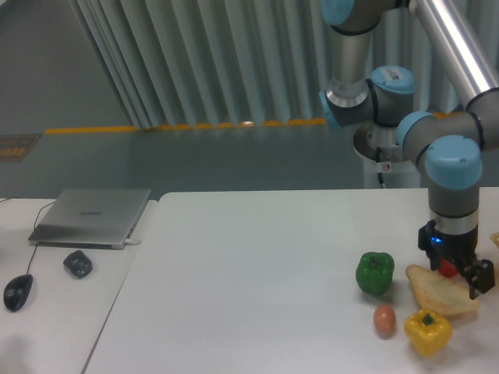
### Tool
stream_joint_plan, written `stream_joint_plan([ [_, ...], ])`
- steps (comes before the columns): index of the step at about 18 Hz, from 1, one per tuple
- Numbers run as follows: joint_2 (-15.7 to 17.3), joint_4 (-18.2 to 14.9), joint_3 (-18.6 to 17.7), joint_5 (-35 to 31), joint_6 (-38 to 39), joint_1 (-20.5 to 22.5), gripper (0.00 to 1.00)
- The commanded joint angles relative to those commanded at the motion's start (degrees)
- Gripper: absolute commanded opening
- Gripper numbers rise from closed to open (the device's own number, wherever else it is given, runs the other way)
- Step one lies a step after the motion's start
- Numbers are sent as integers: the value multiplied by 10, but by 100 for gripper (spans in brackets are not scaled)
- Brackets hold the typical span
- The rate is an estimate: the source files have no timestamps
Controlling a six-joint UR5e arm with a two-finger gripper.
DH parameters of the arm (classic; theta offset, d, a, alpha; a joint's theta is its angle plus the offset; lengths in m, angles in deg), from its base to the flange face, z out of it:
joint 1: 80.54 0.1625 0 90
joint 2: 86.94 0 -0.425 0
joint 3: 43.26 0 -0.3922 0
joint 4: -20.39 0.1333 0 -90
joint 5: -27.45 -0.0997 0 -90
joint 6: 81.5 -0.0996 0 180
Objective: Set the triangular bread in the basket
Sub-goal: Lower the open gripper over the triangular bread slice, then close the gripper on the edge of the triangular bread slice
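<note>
The triangular bread (433,291), a flat golden-tan wedge, lies on the white table at the right, between the green pepper and the table's right side. My gripper (456,274) hangs directly over the bread's far end, pointing down, its fingers spread and open with nothing held. One dark finger (477,282) reaches down over the bread's right part. Behind the gripper, only a sliver of the red bell pepper (447,269) shows. A small piece of the basket (496,238) rim, pale tan, peeks in at the frame's right edge.
A green bell pepper (375,273) stands just left of the bread, a brown egg-shaped thing (383,319) and a yellow bell pepper (427,333) in front. On the left desk are a laptop (92,216), a mouse (17,292) and a small dark object (77,263).
</note>
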Motion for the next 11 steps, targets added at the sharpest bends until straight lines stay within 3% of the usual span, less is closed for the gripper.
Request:
stream_joint_plan([
  [11,-26,1,30,-16,-111,-1,100],
])
